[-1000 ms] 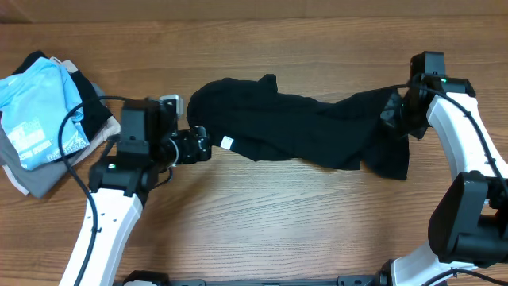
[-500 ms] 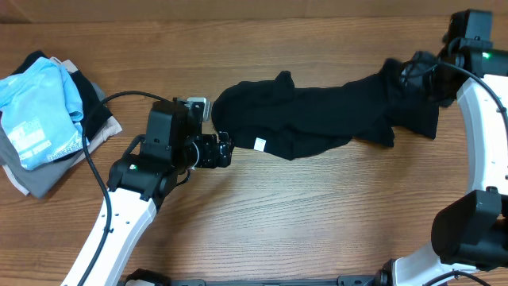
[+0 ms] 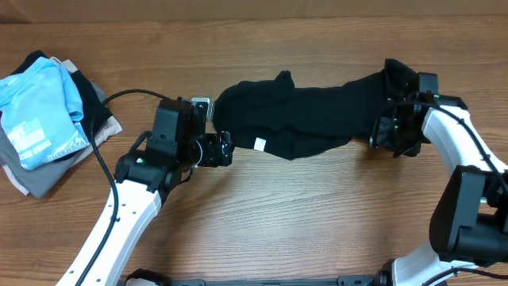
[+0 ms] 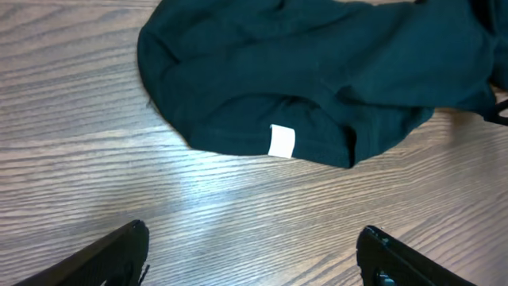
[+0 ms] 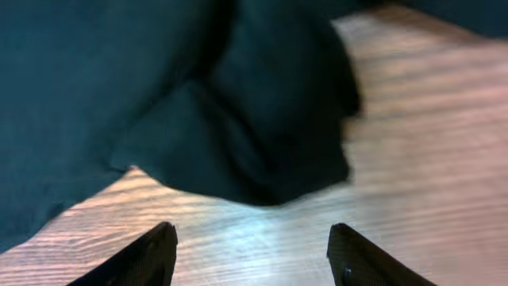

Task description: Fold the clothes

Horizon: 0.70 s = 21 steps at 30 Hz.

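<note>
Blue printed garment atop grey and beige ones: a stacked pile of folded clothes [image 3: 40, 119] at the far left of the wooden table [image 3: 278, 230], well apart from the work.

Left gripper [image 4: 254, 262]: jaws spread wide, nothing between them, well above bare wood just short of the near hem.

Soft black T-shirt [image 3: 309, 115]: lies mid-table toward the right, bunched into a long rumpled band running left to right. Small white label [image 4: 282, 141] shows at the near edge of the left end. No sleeve laid out, no clean crease visible.

Right gripper [image 5: 250, 254]: fingers apart and empty, above the table just beside the shirt's right-end lump.

Judgement: folding not begun in any real sense. Shirt needs spreading flat first, then sleeves in, then halving. Neither tool has hold of cloth, so a fresh grasp at each end looks like the next need.
</note>
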Motion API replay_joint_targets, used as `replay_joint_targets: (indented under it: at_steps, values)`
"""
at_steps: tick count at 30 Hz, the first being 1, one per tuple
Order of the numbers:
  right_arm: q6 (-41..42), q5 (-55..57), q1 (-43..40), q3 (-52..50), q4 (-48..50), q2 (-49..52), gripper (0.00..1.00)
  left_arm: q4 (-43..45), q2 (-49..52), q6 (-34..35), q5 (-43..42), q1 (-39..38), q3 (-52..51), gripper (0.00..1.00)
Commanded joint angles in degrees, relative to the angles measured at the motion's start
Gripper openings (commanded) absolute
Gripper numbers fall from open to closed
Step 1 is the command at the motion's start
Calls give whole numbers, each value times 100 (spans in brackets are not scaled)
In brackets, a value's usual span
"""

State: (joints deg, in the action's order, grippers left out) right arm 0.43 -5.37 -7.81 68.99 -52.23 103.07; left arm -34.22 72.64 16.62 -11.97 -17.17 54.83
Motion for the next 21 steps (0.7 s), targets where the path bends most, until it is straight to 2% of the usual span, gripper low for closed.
replay_joint_targets:
  at_steps: [1, 9, 14, 15, 16, 17, 18, 19, 20, 21]
  values:
    - [-717, -234, 184, -166, 208, -39, 69, 26, 101, 59, 57, -22, 149, 86]
    - [-811, 450, 214, -374, 756, -37, 70, 26, 114, 57, 57, -22, 149, 87]
    - [-748, 531, 214, -490, 1132, -37, 64, 66, 114, 57, 59, -22, 149, 87]
    - [-750, 529, 214, -492, 1150, -37, 59, 66, 114, 57, 57, -22, 149, 87]
    - [-752, 527, 214, -492, 1156, -37, 51, 66, 114, 57, 57, -22, 149, 87]
    - [-752, 516, 214, -492, 1156, -37, 49, 63, 114, 57, 57, -22, 149, 87]
    - [-754, 442, 214, -492, 1147, -37, 39, 66, 114, 57, 57, -22, 149, 87]
    - [-752, 343, 214, -492, 1141, -37, 18, 68, 114, 57, 57, -22, 149, 87]
    - [-754, 284, 214, -492, 1130, -37, 4, 68, 114, 57, 59, -22, 149, 87]
    - [-752, 225, 214, -492, 1097, -37, 4, 68, 114, 57, 59, -22, 149, 87]
